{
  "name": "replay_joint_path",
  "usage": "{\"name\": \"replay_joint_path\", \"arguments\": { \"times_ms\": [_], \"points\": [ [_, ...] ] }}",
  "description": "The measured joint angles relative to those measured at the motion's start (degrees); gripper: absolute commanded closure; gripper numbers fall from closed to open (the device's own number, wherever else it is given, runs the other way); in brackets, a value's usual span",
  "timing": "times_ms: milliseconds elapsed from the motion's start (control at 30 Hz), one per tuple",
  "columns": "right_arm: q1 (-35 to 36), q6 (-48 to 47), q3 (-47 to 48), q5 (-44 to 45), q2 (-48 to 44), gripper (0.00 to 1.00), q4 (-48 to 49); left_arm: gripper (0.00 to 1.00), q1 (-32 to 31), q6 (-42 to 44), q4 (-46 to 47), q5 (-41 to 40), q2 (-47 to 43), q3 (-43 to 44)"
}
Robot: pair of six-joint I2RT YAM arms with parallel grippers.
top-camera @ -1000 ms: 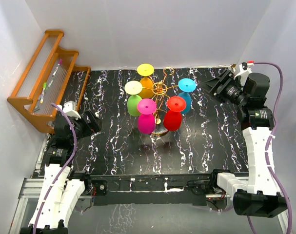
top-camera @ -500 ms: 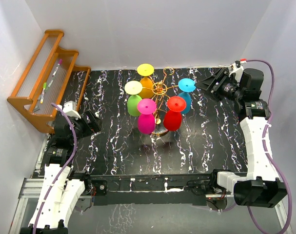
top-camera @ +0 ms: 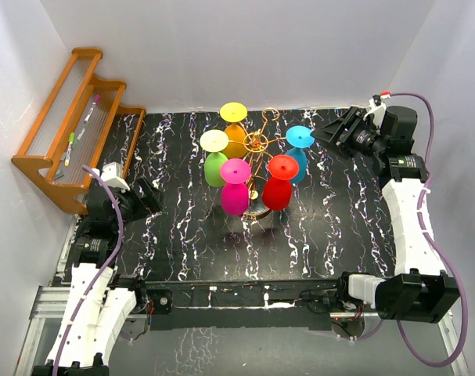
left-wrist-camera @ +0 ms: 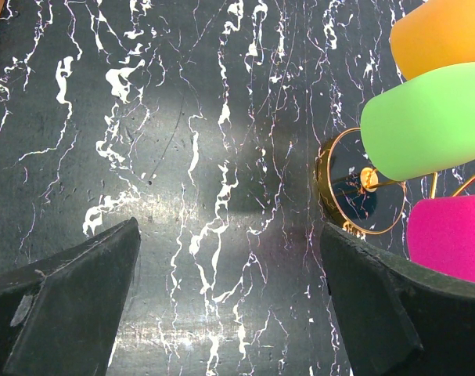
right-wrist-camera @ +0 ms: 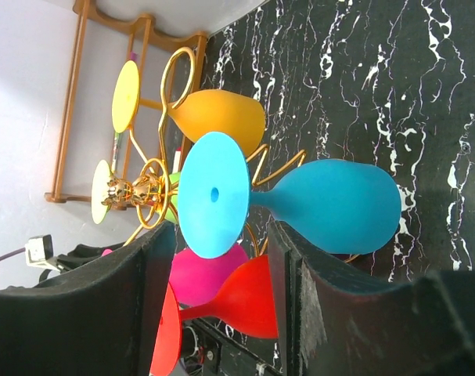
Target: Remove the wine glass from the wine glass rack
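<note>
The gold wire wine glass rack (top-camera: 257,144) stands mid-table with several coloured glasses hanging upside down. The blue wine glass (top-camera: 300,139) hangs on its right side. My right gripper (top-camera: 322,135) is open, just right of it. In the right wrist view the blue glass (right-wrist-camera: 331,205) lies ahead, its round foot just beyond the open gripper (right-wrist-camera: 221,262); whether the fingers (right-wrist-camera: 296,290) touch it I cannot tell. My left gripper (top-camera: 149,196) is open and empty at the left, above the black top in its wrist view (left-wrist-camera: 229,235).
Orange (top-camera: 235,139), green (top-camera: 215,168), magenta (top-camera: 235,197) and red (top-camera: 277,192) glasses also hang on the rack. A stepped wooden shelf (top-camera: 73,125) with pens stands at the back left. White walls enclose the black marbled table (top-camera: 182,235).
My right arm has swung left, bringing its open gripper up to the blue glass. The left arm and the glasses have not moved.
</note>
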Motion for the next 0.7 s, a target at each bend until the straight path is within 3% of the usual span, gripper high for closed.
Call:
{"name": "replay_joint_path", "arguments": {
  "times_ms": [700],
  "points": [
    [0.13, 0.79, -2.32, -4.20, 3.41, 0.57, 7.87, 0.03, 0.00, 0.00, 0.00, -0.61, 0.00, 0.00]
  ]
}}
